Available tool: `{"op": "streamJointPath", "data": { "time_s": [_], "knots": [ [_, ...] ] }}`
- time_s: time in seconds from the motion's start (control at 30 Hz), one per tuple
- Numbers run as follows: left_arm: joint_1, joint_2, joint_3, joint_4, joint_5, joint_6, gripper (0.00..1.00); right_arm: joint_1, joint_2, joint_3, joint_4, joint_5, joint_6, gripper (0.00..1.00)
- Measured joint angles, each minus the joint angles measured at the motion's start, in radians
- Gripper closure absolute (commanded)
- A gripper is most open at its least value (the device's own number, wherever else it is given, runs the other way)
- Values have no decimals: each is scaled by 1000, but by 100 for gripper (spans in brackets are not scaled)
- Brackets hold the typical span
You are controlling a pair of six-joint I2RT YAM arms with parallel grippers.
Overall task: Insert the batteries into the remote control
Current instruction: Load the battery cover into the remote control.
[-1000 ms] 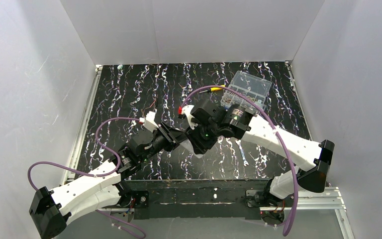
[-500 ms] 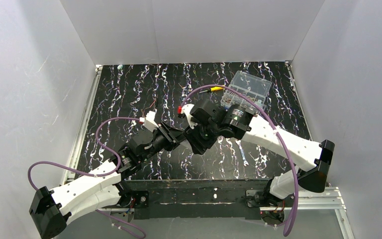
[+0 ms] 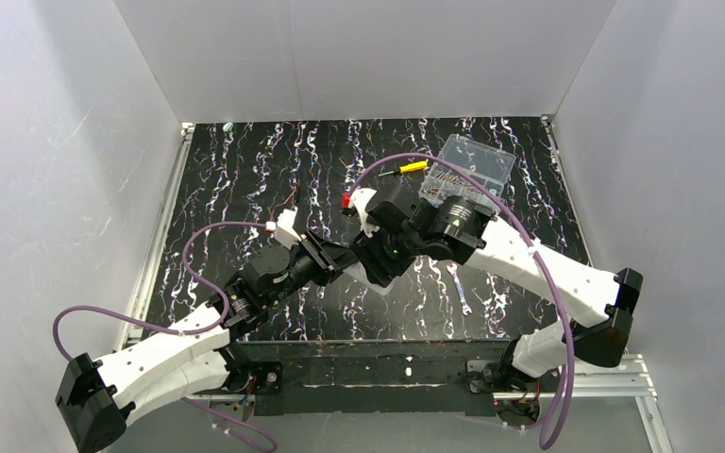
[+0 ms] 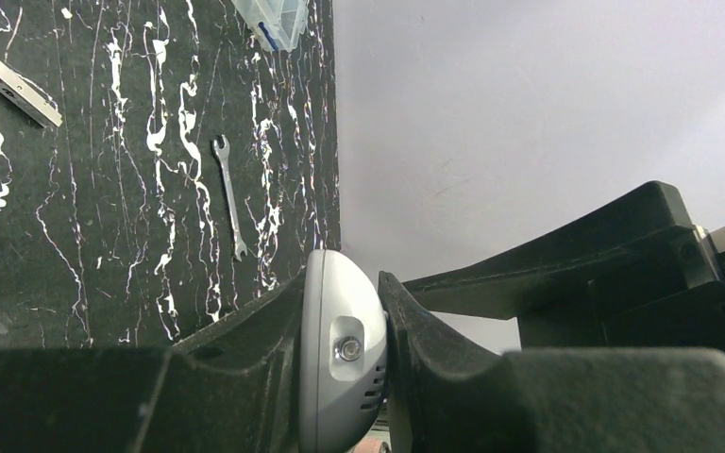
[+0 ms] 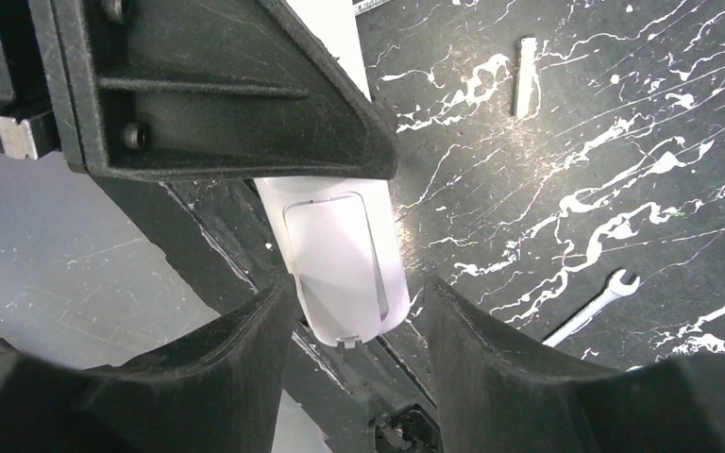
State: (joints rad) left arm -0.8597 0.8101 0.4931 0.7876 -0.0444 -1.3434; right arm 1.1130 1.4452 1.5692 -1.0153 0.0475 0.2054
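Observation:
The remote control (image 4: 340,368) is a slim white handset held above the table, with my left gripper (image 4: 342,311) shut on its rounded end. From the right wrist its back shows, with the battery cover (image 5: 332,260) in place. My right gripper (image 5: 357,293) is open around the remote's (image 5: 378,283) free end, with a gap at each finger. In the top view the two grippers, left (image 3: 333,264) and right (image 3: 363,267), meet over the table's middle and partly hide the remote. No blue batteries show in any view.
A silver wrench (image 3: 463,293) (image 4: 229,193) (image 5: 590,307) lies to the right of the grippers. A clear compartment box (image 3: 467,170) and a yellow-handled screwdriver (image 3: 413,167) sit at the back right. A slim pale stick (image 5: 524,75) that I cannot identify lies on the black table.
The right gripper's jaws have spread apart around the remote's end, and the right arm has shifted slightly toward the back. The left arm has held still with the remote.

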Motion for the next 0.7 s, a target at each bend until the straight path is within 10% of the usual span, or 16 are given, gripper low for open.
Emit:
{"op": "streamJointPath", "data": {
  "time_s": [0.4,0.7],
  "knots": [
    [0,0,0,2,0,-2,100,-16,-184,-35,101,29,100,21],
    [0,16,0,53,0,-21,100,-198,-452,-394,325,-51,425,16]
  ]
}}
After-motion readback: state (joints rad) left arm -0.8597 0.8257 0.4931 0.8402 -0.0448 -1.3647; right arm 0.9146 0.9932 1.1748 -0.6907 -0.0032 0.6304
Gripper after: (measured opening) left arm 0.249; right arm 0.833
